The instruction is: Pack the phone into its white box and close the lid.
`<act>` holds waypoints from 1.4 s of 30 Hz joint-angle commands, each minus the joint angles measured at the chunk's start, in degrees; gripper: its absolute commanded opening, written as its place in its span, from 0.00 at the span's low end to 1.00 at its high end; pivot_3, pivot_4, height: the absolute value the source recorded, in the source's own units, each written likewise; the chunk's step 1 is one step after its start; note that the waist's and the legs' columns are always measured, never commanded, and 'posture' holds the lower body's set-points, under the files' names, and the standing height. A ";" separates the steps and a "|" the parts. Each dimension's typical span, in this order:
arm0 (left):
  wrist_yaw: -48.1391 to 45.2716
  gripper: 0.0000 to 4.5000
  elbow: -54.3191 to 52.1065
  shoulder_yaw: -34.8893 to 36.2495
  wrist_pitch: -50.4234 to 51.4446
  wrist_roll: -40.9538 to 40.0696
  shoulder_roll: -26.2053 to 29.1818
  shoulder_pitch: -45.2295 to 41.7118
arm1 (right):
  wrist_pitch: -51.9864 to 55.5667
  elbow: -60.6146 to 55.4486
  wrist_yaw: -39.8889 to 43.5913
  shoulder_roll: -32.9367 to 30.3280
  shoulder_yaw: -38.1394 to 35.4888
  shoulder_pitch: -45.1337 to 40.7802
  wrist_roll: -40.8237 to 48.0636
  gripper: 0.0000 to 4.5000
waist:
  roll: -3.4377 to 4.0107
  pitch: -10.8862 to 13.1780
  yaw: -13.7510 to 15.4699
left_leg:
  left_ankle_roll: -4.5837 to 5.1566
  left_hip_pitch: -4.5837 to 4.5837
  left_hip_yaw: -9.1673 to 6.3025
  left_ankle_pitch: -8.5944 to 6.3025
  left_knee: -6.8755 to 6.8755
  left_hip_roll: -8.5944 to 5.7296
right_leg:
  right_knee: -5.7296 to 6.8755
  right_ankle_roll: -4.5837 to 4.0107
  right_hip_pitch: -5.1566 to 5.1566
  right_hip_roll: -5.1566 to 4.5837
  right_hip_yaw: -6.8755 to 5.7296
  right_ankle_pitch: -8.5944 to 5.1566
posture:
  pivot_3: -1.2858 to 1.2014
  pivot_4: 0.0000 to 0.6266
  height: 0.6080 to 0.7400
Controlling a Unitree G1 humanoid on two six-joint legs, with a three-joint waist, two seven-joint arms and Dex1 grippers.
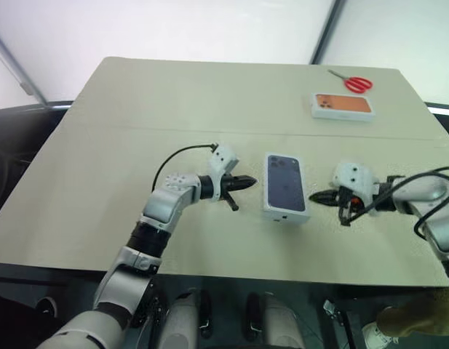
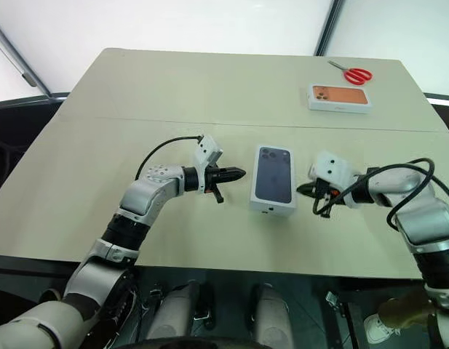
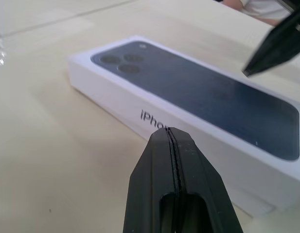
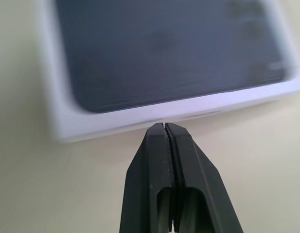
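Left gripper point(image 1: 247, 183) hovering just left of box, fingers point(image 3: 175, 194) pressed shut, gripping nothing. Lid point(image 1: 285, 183) with dark blue phone picture sitting on white box point(image 3: 115, 99) at bench point(image 1: 137, 109) centre, appearing closed; phone presumably inside, hidden. Right gripper point(image 1: 317, 196) hovering just right of box, fingers shut, empty. Judging step unfinished: moving in toward lid from both sides to press it, keeping box square, avoiding shoving it. Far right: second box with orange picture point(image 1: 343, 105), scissors point(image 1: 353, 82), lying well apart.

Bright, even daylight floods the worktop point(image 1: 137, 145) from the pale backdrop behind; shadows stay faint and soft. In the right wrist view the lid point(image 4: 169, 53) smears with blur, close up.
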 commanded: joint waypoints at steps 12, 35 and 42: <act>3.38 0.00 0.75 -0.77 -2.86 -0.89 -7.55 -2.41 | -0.10 -2.48 -3.11 3.51 0.79 -2.56 1.38 0.01 | 0.00 0.00 0.02 | 0.00 0.00 -0.02 0.00 0.02 0.00 | 0.01 -0.02 0.02 0.00 0.00 0.02 | 0.52 0.24 0.98; 5.23 0.00 1.75 1.74 -1.33 -2.22 -6.76 -1.92 | -0.64 2.35 -8.88 7.71 0.37 -7.35 0.22 0.01 | 0.05 -0.10 -0.01 | 0.00 0.03 -0.04 -0.01 0.02 0.01 | 0.00 -0.02 0.04 -0.04 -0.01 0.02 | 0.52 0.24 0.98; 10.65 0.00 18.18 4.55 -11.53 0.41 -11.18 -11.15 | -6.04 14.37 -19.84 14.43 1.92 -15.43 -6.93 0.01 | 0.04 -0.10 0.03 | 0.01 0.01 -0.02 -0.01 0.04 -0.04 | 0.02 -0.02 0.05 0.02 -0.02 0.02 | 0.52 0.24 0.98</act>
